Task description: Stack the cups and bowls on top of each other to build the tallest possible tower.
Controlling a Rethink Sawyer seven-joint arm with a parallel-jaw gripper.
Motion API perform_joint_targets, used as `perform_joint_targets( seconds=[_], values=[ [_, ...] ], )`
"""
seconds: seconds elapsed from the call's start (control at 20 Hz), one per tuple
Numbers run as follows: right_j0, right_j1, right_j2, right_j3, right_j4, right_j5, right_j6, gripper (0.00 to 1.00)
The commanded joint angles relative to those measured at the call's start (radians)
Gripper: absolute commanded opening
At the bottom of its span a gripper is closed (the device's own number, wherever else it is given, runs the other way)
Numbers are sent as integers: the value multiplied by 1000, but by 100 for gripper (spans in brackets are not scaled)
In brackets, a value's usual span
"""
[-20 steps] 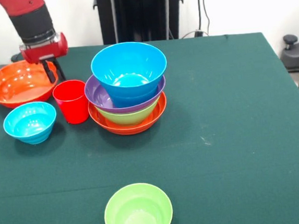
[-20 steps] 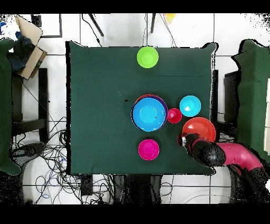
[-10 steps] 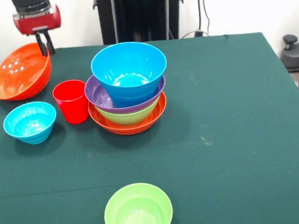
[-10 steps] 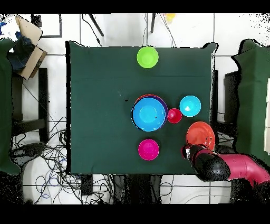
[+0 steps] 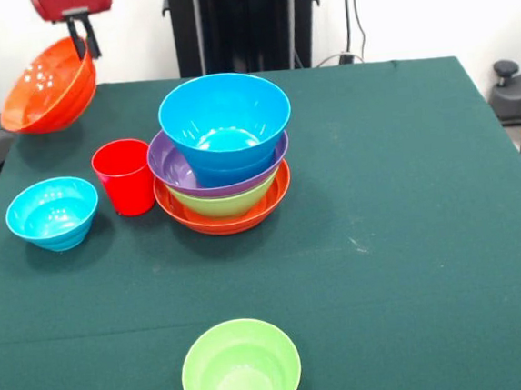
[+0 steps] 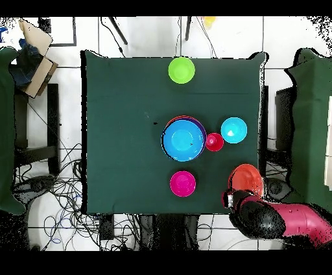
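My gripper (image 5: 86,48) is shut on the rim of a wide orange bowl (image 5: 48,86), which hangs tilted in the air over the table's far left corner. The overhead view shows the same orange bowl (image 6: 246,178) beside my gripper (image 6: 228,196). The tower (image 5: 225,152) has an orange bowl at the bottom, then green, purple and a blue bowl on top, and appears as the tower (image 6: 183,139) from above. A red cup (image 5: 125,177) stands just left of it. A light blue bowl (image 5: 52,211), a green bowl (image 5: 241,368) and a magenta bowl (image 6: 183,183) stand alone.
The green cloth table (image 5: 410,237) ends close behind the lifted bowl. A black stand (image 5: 244,23) rises behind the table's far edge. Cables (image 6: 65,194) lie on the floor, and a cardboard box (image 6: 35,55) sits beside the table.
The orange bowl was resting on the table a second ago. My gripper has lifted it by the rim, and it now hangs tilted higher, nearer the table's corner.
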Motion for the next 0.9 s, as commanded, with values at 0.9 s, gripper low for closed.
perform_joint_targets(
  seconds=[0.9],
  values=[
    [12,-480,121,193,445,173,-213,0]
  ],
)
